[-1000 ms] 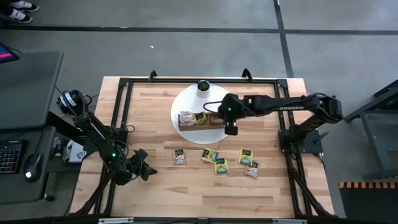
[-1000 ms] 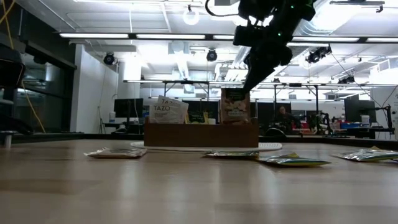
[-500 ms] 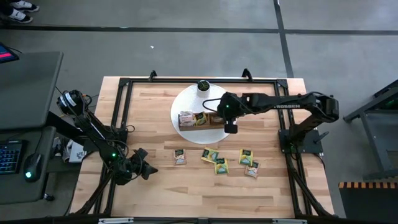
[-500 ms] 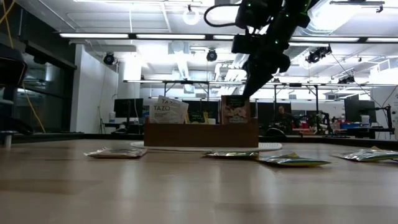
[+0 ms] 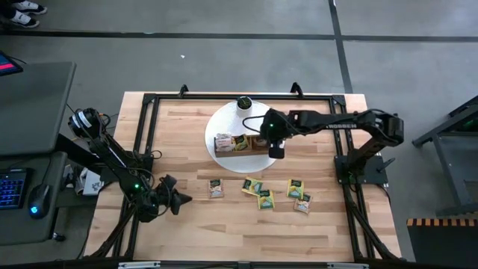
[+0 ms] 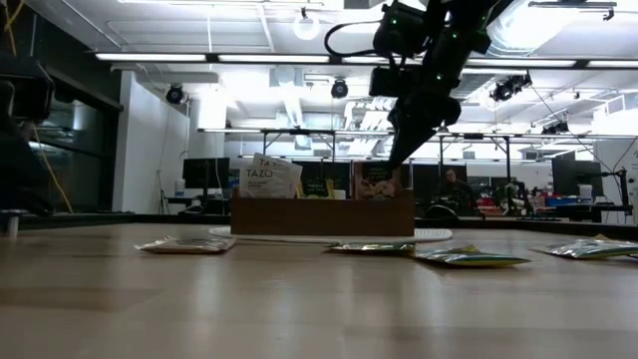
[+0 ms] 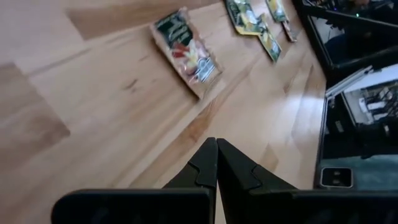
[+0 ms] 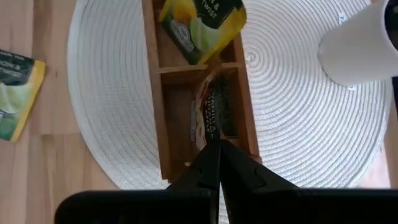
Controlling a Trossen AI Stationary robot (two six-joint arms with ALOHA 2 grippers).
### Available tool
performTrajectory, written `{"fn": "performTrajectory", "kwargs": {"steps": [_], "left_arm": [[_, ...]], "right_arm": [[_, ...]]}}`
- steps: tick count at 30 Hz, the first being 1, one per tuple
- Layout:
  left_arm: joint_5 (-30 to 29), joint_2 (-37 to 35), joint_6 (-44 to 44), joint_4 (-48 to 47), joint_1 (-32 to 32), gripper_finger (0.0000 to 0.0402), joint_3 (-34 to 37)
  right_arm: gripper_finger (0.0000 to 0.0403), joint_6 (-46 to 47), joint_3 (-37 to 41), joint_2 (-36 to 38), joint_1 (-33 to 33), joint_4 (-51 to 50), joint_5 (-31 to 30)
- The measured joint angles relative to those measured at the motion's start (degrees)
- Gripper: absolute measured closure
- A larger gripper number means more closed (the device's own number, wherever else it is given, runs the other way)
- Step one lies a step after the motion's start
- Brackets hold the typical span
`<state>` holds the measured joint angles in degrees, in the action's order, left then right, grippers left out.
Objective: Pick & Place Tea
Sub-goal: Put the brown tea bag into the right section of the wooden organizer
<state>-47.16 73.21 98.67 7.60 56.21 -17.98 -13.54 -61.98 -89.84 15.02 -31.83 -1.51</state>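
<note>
A brown wooden tray [image 5: 240, 143] stands on a round white mat [image 5: 224, 123]. A white tea sachet [image 6: 267, 178] and a green-yellow one [image 8: 202, 22] stand in its left and middle compartments. My right gripper [image 8: 217, 149] is over the right compartment, shut on a dark tea sachet [image 6: 377, 179] that stands in it. Several more sachets [image 5: 265, 198] lie flat on the table nearer the front edge. My left gripper [image 5: 178, 199] hovers shut at the table's near left, touching nothing, with one sachet [image 7: 186, 53] lying ahead of it. My right gripper has the dark sachet's top edge [image 8: 209, 134] pinched between its two fingers. The fingers come from above, slanting down from the table's right. The sachet stands nearly upright, its lower part inside the tray's right compartment [image 8: 224, 106]; the fingertips hide the exact spot.
A small white cylinder with a dark green top [image 5: 243, 104] stands on the mat just behind the tray. A black frame [image 5: 224, 96] runs around the tabletop. Bare wood [image 5: 224, 232] lies in front of the loose sachets.
My right gripper has sunk and moved slightly toward the table's left, staying shut. The dark sachet has gone down with it, deeper into the tray's right compartment, so less of it shows above the wall. My left gripper has turned, risen and shifted a little.
</note>
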Motion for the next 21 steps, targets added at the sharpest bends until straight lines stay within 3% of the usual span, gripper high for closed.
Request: {"fn": "performTrajectory", "kwargs": {"steps": [6,12,16,21], "left_arm": [[-3.2,0.0,-7.4,1.3,0.0,0.0401,0.0],[-6.8,0.0,-27.1,5.9,-1.9,0.0401,-1.3],[-5.3,0.0,-37.1,6.0,-5.6,0.0401,-3.5],[1.0,0.0,-44.6,6.0,-11.0,0.0401,-4.9]], "right_arm": [[0.0401,0.5,0.0,0.0,1.4,0.0,4.0],[0.0394,0.6,0.0,0.0,2.0,0.0,6.2],[0.0382,0.6,0.0,0.0,2.2,0.0,6.4],[0.0342,0.7,0.0,0.0,2.3,0.0,6.4]]}}
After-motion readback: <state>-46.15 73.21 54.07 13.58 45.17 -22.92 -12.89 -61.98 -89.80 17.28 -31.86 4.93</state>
